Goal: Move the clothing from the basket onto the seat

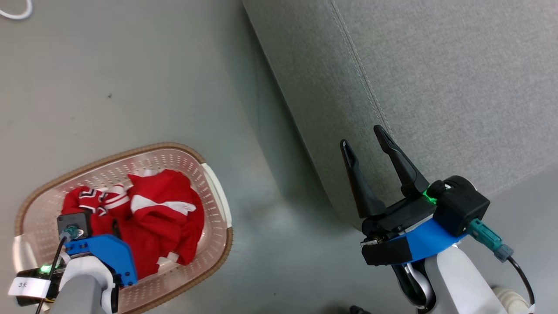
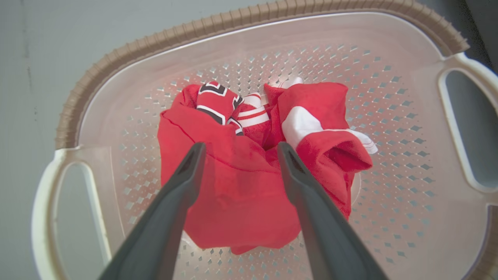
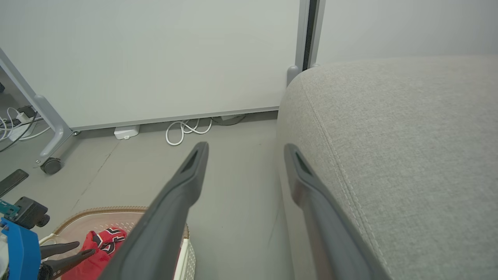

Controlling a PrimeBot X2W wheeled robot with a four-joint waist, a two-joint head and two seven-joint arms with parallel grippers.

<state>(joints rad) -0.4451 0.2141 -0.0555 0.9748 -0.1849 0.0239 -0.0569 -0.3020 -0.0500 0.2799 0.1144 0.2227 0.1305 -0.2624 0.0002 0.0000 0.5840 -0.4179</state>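
The cream basket [image 1: 174, 150] with its brown rim [image 2: 233, 21] stands on the floor at the lower left. Inside it the red clothing [image 1: 161, 213] lies bunched: one piece with black and white lettering [image 2: 218, 103], one with a white stripe [image 2: 307, 120]. My left gripper [image 2: 241, 149] reaches down into the basket, open, its fingers still above the red fabric. My right gripper [image 1: 361, 136] hangs open and empty beside the front edge of the grey seat [image 1: 436, 78], whose stitched seam runs along its rounded side [image 3: 408, 136].
Grey floor lies between basket and seat. A white panel on a wheeled stand [image 3: 50, 165] stands beyond, with a coiled white cable [image 3: 186, 130] and a white power block [image 3: 126, 132] at its foot. Another white cable [image 1: 17, 13] lies far left.
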